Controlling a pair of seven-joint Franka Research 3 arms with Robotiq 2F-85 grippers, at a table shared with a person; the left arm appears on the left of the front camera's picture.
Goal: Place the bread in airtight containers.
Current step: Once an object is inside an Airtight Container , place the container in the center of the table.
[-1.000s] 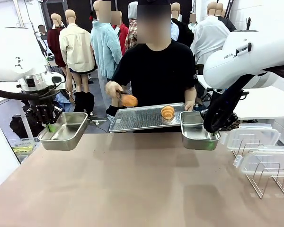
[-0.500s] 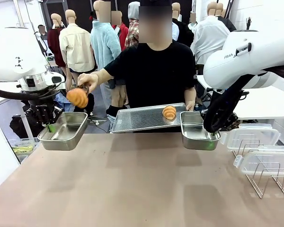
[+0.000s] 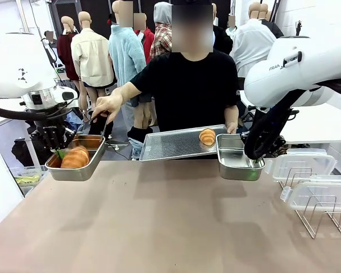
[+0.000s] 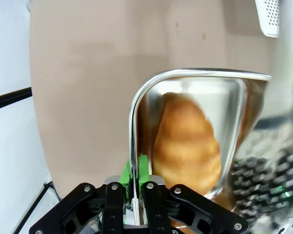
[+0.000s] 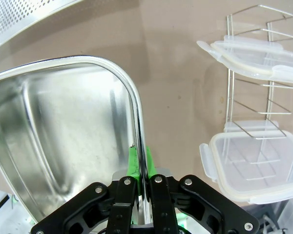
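My left gripper (image 3: 59, 153) is shut on the near-left rim of a steel container (image 3: 74, 172), holding it above the table's left edge. One golden-brown bread (image 3: 75, 157) lies inside it. In the left wrist view the bread (image 4: 188, 144) lies against the container wall (image 4: 135, 109), just past my gripper (image 4: 135, 195). My right gripper (image 3: 256, 162) is shut on the rim of the other container (image 3: 238, 170), whose floor (image 5: 63, 126) is bare beyond my gripper (image 5: 144, 195). The person's hand (image 3: 106, 105) holds dark tongs over the left container.
The person's other hand holds a perforated metal tray (image 3: 176, 145) between the containers, with a second bread (image 3: 207, 136) on its right end. Clear lids (image 3: 304, 165) rest on a wire rack (image 3: 324, 213) at the table's right; in the right wrist view the lids (image 5: 256, 161) lie beside the container.
The person carried one bread with tongs from above the tray leftward and set it down into the left container. The tray shifted slightly right. Both arms stayed still.
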